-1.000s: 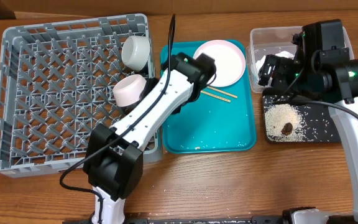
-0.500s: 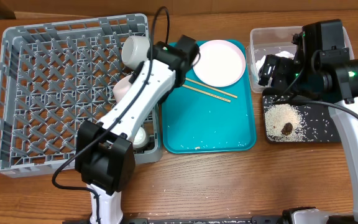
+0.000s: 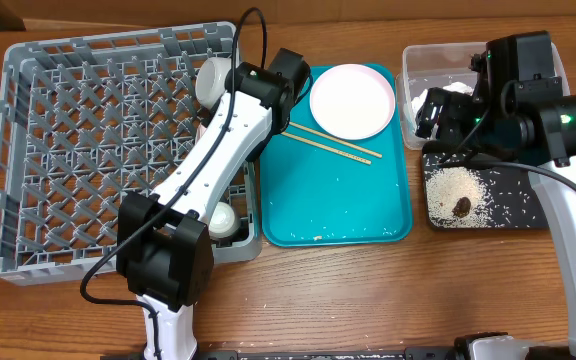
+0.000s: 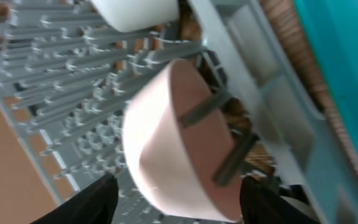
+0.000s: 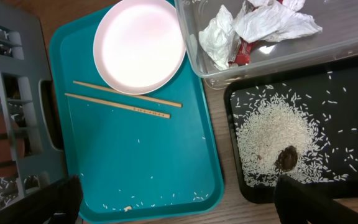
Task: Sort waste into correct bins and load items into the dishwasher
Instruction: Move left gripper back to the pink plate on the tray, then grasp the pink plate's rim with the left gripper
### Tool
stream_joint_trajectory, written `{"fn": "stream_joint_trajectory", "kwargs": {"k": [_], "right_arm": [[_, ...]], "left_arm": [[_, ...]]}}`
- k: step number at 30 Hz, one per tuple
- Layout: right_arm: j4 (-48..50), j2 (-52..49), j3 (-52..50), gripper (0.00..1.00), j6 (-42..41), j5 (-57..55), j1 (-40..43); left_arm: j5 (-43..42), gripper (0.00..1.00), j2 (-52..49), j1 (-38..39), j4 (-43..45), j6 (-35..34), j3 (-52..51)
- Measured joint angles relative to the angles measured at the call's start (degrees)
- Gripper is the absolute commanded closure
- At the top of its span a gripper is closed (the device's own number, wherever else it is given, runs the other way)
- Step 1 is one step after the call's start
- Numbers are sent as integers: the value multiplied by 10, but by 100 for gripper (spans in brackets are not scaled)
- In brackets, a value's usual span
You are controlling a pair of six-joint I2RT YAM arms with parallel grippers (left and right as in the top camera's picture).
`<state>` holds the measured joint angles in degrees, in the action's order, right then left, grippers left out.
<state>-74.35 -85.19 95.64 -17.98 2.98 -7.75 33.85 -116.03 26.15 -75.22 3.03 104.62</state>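
The grey dishwasher rack (image 3: 88, 150) holds a white bowl (image 3: 218, 82) at its back right corner and a small cup (image 3: 224, 218) near its front right. A pinkish bowl (image 4: 166, 137) lies on its side among the tines. My left gripper (image 3: 273, 75) hovers part open over the middle of the rack's right side, and in the left wrist view the bowl lies between its fingers (image 4: 92, 202). The pink plate (image 3: 352, 101) and two chopsticks (image 3: 333, 145) rest on the teal tray. My right gripper (image 5: 185, 202) hangs open, high over the trays. The clear tub (image 5: 278, 59) holds wrappers (image 5: 260, 25).
The black tray (image 3: 508, 205) carries a rice pile (image 5: 272, 137) and a brown lump (image 5: 286, 157). Stray grains dot the teal tray (image 3: 338, 200) near its front edge. My left arm stretches across the rack's right side and hides the pinkish bowl from above.
My left gripper has swung left and back, a little way along the rack's right side, by the pinkish bowl. The right arm, plate and chopsticks have stayed put.
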Motion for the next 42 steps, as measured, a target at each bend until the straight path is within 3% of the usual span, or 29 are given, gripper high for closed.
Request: {"fn": "stream_joint_trajectory", "kwargs": {"k": [6,10,14,19,27,34,42], "right_arm": [[0,0,0,0,0,0,0],[0,0,0,0,0,0,0],[0,0,0,0,0,0,0],[0,0,0,0,0,0,0],[0,0,0,0,0,0,0],[0,0,0,0,0,0,0],[0,0,0,0,0,0,0]], "left_arm": [[-35,34,-1,0,-7,-36,16],[-80,45,-3,0,0,-58,89],[-189,59,-3,0,87,-102,154],[-292,49,-14,4,194,-217,158],[-318,52,-152,9,240,-339,155],[-326,71,-200,11,278,-360,149],[-328,75,-213,19,318,-374,150]]}}
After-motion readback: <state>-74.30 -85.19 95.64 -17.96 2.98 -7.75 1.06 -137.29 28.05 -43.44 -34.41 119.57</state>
